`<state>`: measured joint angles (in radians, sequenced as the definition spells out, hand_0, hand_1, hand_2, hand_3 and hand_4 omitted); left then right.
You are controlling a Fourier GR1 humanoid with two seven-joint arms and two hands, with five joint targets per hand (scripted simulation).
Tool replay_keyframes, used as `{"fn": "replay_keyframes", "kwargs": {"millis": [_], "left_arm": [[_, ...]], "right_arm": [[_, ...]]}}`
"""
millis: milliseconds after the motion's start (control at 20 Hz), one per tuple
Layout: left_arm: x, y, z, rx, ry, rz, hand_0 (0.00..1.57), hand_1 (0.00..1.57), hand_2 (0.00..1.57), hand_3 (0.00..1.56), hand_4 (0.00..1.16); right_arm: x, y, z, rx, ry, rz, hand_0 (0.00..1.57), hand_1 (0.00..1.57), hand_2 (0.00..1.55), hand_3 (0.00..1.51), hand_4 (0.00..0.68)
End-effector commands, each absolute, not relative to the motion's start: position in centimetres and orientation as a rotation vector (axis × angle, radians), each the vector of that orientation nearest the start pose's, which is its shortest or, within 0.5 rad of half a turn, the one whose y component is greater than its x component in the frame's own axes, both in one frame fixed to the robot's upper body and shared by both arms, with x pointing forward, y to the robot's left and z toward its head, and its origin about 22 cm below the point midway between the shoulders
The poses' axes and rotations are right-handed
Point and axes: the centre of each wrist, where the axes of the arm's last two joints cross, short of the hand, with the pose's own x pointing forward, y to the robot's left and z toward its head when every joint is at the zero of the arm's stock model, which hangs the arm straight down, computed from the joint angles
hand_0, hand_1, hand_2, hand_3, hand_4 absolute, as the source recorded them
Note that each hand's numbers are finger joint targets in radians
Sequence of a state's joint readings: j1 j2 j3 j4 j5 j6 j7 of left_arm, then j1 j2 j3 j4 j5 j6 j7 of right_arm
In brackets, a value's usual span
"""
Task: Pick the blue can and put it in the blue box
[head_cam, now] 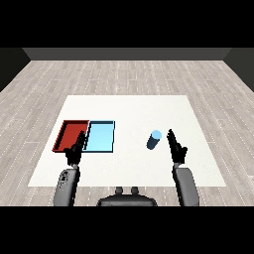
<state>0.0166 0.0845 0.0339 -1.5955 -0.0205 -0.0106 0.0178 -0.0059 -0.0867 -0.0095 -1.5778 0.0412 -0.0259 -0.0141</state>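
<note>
The blue can [154,140] stands ungrasped beside the open right hand [176,149], well apart from the blue tray [100,136].

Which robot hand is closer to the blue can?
Right. The right hand is just beside the blue can, not touching; the left hand is far across, by the trays.

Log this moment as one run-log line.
blue can: upright on table, ungrasped | right hand: open, beside can | left hand: open, near red tray | blue tray: holds nothing
</note>
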Motion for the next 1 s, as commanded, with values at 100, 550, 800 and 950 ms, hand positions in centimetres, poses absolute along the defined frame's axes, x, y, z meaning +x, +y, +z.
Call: {"fn": "replay_keyframes", "kwargs": {"millis": [100,550,800,950], "left_arm": [[24.1,25.7,0.8,0.126,-1.601,-0.083,0.00,0.00,0.00,0.00,0.00],[23.5,24.5,1.1,-0.074,-1.911,0.020,0.00,0.00,0.00,0.00,0.00],[25.6,25.9,0.4,-0.075,-1.913,-0.012,0.00,0.00,0.00,0.00,0.00],[24.5,25.6,0.6,-0.083,-1.932,-0.015,0.00,0.00,0.00,0.00,0.00]], "right_arm": [[25.8,-25.3,0.7,-0.111,-1.564,0.099,0.00,0.00,0.00,0.00,0.000],[28.0,-25.9,0.9,0.169,-1.827,0.033,0.00,0.00,0.00,0.00,0.000],[28.1,-25.7,0.3,0.157,-1.820,0.016,0.00,0.00,0.00,0.00,0.000],[27.6,-24.8,2.4,0.171,-1.825,0.035,0.00,0.00,0.00,0.00,0.000]]}}
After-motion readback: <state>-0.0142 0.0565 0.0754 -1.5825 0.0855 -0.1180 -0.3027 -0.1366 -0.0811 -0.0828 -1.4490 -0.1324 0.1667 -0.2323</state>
